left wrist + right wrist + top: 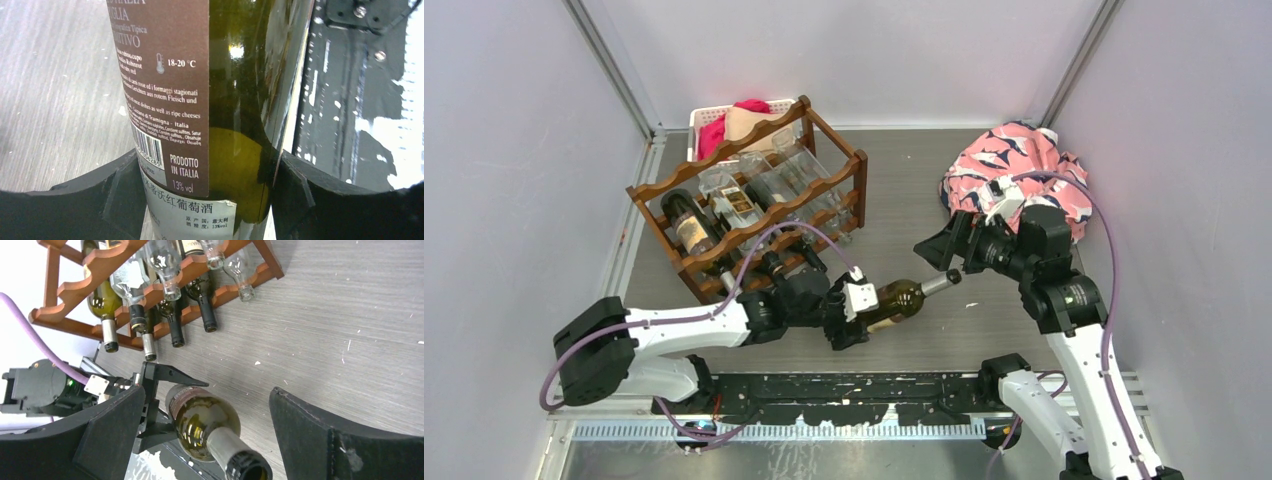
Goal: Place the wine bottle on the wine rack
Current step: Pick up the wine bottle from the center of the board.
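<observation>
The table carries the wine rack at the far left. Its cradles run from far left down to near right, and the bottles already in it lie with their necks toward the near right. Which cradle is free you cannot make out from these views.

The wine bottle is tilted with its neck raised, near the middle of the table. It sits just to the near right of the rack, between your two arms. Its long axis runs left to right: the base is at the left and the neck points right and slightly far, away from the rack. It hangs just above the table.

Your left gripper is the nearer one to the rack. It clasps the bottle's body low down by the base, and its fingers press on both sides of the glass. Your right gripper stands with its jaws wide at the mouth end, flanking the neck without touching it.

As I judge it, the move depends on the left arm. You need to swing the bottle's axis round to match the cradles, then carry it far and left.
</observation>
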### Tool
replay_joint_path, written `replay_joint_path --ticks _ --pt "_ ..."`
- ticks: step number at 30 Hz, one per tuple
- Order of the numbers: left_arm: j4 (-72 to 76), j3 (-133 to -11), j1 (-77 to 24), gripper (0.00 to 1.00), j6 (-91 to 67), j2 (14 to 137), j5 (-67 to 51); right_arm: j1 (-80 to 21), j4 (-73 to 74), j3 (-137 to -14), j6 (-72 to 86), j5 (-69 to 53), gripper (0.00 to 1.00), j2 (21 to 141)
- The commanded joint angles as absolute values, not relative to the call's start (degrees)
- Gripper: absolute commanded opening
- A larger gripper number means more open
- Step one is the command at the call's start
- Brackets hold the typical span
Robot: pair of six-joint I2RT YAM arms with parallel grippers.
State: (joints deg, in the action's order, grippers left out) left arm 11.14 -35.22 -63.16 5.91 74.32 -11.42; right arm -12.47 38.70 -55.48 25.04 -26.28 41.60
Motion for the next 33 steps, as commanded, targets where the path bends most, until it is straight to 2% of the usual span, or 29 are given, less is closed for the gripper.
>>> replay_joint_path --ticks 1,11,17,24,33 --pt "2.03 -41.44 -62.82 0.0 11.36 69.4 -20.15 -12.37 42.98 -62.76 17.11 -29.15 1.0 41.2" --pt "-25.27 -51.1 -62.84 0.0 21.51 68.55 -27.61 -15.8 42.8 -60.51 10.11 -40.59 1.0 39.69" --pt "-32.33 -55.51 -62.77 0.0 25.62 69.87 -29.61 -23.68 44.52 -55.74 4.26 -42.43 1.0 39.29" --pt "-38.61 -63.35 -62.12 0.0 25.29 76.33 -32.06 -33.88 47.88 -54.21 -3.84 -35.66 1.0 40.7" --pt "-38.91 -65.82 -59.6 0.0 22.98 78.27 -35.69 -45.6 49.38 -53.28 -9.49 -25.03 1.0 44.57"
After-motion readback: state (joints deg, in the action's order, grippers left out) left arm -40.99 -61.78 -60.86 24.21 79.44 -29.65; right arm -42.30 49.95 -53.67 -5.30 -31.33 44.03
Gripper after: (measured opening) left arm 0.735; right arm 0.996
